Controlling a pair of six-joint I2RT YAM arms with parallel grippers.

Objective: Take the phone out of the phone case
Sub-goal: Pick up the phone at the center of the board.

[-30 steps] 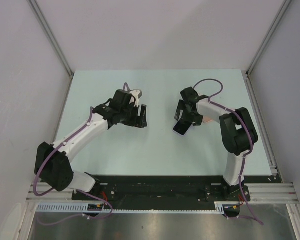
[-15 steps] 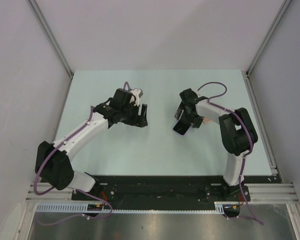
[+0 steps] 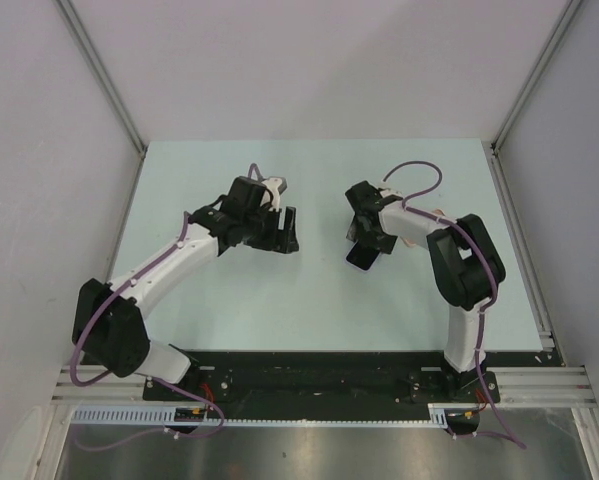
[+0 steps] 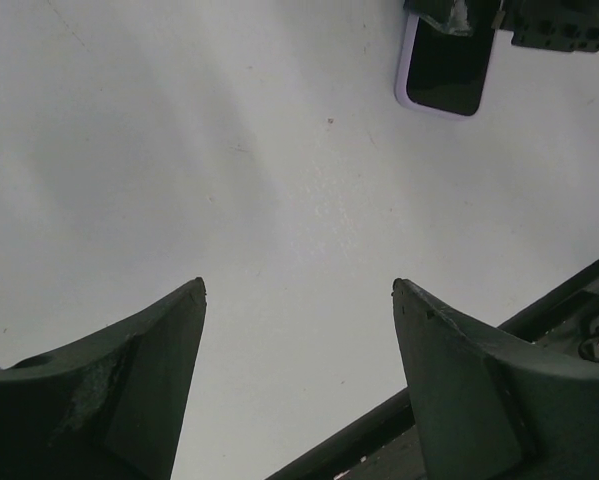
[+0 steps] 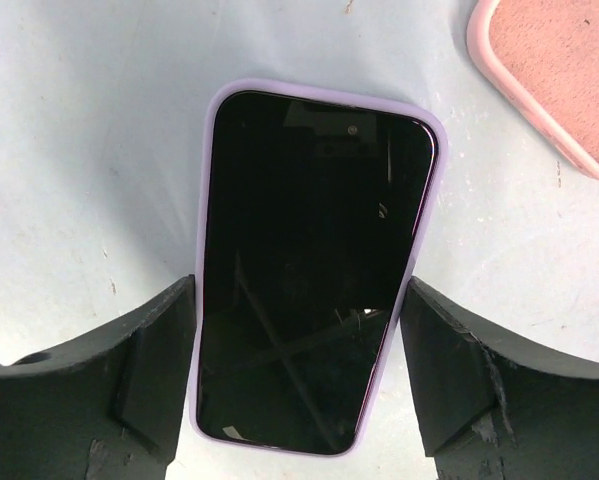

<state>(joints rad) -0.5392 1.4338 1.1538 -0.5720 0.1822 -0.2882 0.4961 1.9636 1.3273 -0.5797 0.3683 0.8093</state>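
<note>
The phone [image 5: 314, 260], black screen up, lies flat on the table inside a lilac phone case [image 5: 205, 200] whose rim shows all round it. My right gripper [image 5: 299, 290] straddles its near half, and both fingers press against the case's long sides. In the top view the phone [image 3: 360, 256] sticks out below the right gripper [image 3: 365, 240]. My left gripper [image 4: 299, 285] hangs open over bare table with nothing between its fingers; the phone [image 4: 444, 70] lies off to its right. From above, the left gripper [image 3: 285, 232] sits left of the phone.
An empty pink case [image 5: 564, 70] lies on the table just beyond the phone to the right. The black base rail [image 4: 459, 400] runs along the table's near edge. Grey walls enclose the pale table [image 3: 309, 300] on three sides.
The right gripper's jaws have closed in from wide open onto the cased phone's sides, and its wrist has shifted slightly left. The left arm has barely moved.
</note>
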